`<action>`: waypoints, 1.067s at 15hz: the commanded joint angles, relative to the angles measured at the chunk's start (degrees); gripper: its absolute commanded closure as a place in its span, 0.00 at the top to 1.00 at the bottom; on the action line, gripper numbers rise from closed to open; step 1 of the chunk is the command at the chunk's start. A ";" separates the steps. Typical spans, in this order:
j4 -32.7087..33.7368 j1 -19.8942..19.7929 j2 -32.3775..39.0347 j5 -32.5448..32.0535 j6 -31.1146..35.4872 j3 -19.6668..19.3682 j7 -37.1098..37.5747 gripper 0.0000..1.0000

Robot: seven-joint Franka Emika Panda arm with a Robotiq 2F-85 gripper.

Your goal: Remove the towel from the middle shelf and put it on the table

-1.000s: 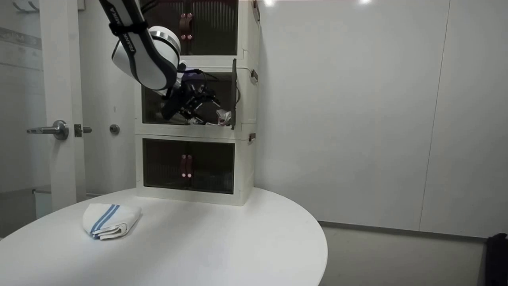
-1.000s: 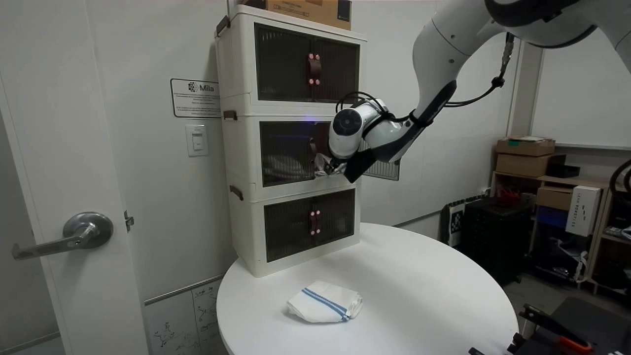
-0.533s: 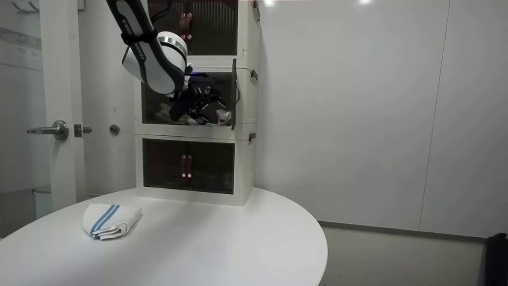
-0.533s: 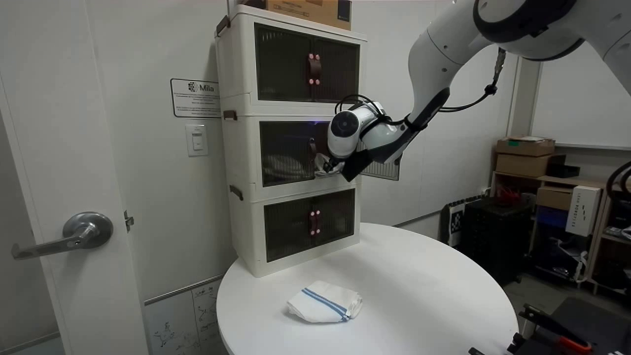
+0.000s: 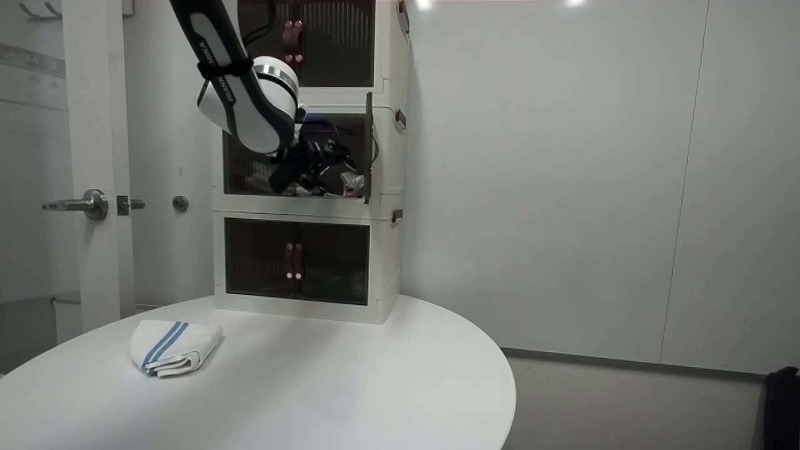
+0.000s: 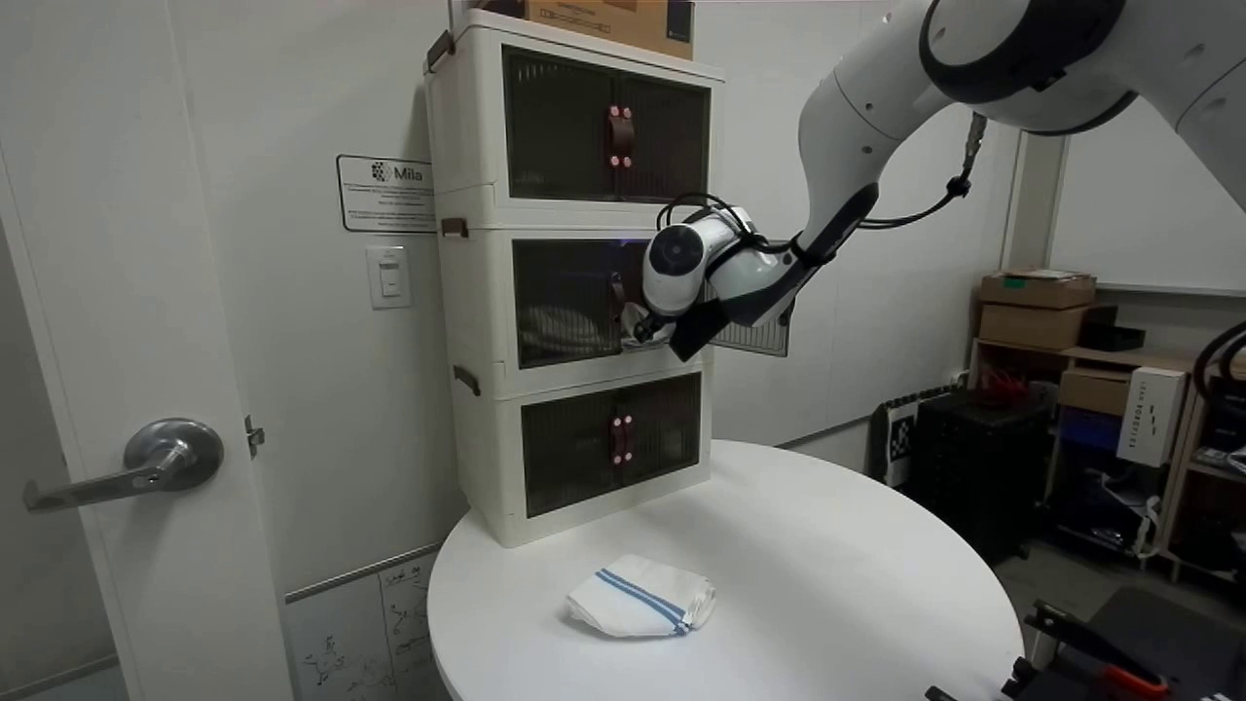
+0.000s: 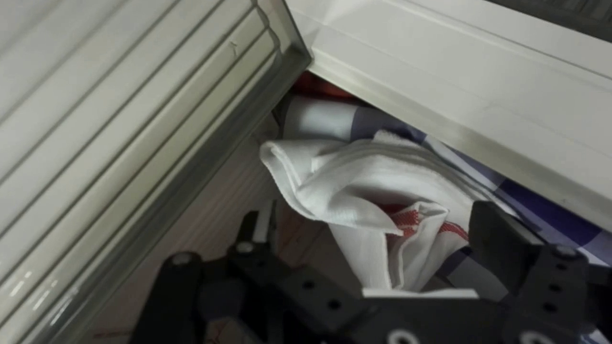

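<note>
The towel [image 7: 354, 186], white with red stripes, lies crumpled near the front lip of the middle shelf [image 7: 454, 81] in the wrist view. It also shows in both exterior views, small and partly hidden behind the gripper and doors [image 5: 353, 184] [image 6: 634, 315]. My gripper [image 7: 375, 220] is open, its fingers wide apart on either side of the towel's folds, holding nothing. In both exterior views the gripper [image 5: 337, 178] [image 6: 650, 329] is at the opening of the middle shelf [image 5: 281, 204] [image 6: 584, 376]. The white round table [image 5: 375, 387] [image 6: 827, 545] stands below.
The shelf's ribbed door [image 5: 369, 150] stands open beside the gripper; it also fills the left of the wrist view [image 7: 119, 143]. The other door [image 6: 565, 302] is shut. A checkered blue-white cloth [image 7: 550, 210] lies by the towel. A folded blue-striped cloth [image 5: 178, 347] lies on the table.
The arm and gripper have moved a little further toward the shelf's open side. The towel, doors and folded cloth look unmoved.
</note>
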 commanded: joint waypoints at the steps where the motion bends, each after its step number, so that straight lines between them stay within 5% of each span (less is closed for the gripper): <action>1: 4.31 -0.20 2.78 -0.07 1.54 0.07 -2.29 1.00; 4: 6.00 -0.19 3.77 -0.56 1.52 -0.06 -2.51 1.00; 6: 7.19 -0.26 4.48 -0.56 1.66 -0.05 -2.75 0.74; 15: 9.61 -0.97 6.43 0.85 3.25 0.32 -5.55 0.05; 16: 9.65 -1.22 6.56 1.49 3.89 0.47 -6.03 0.04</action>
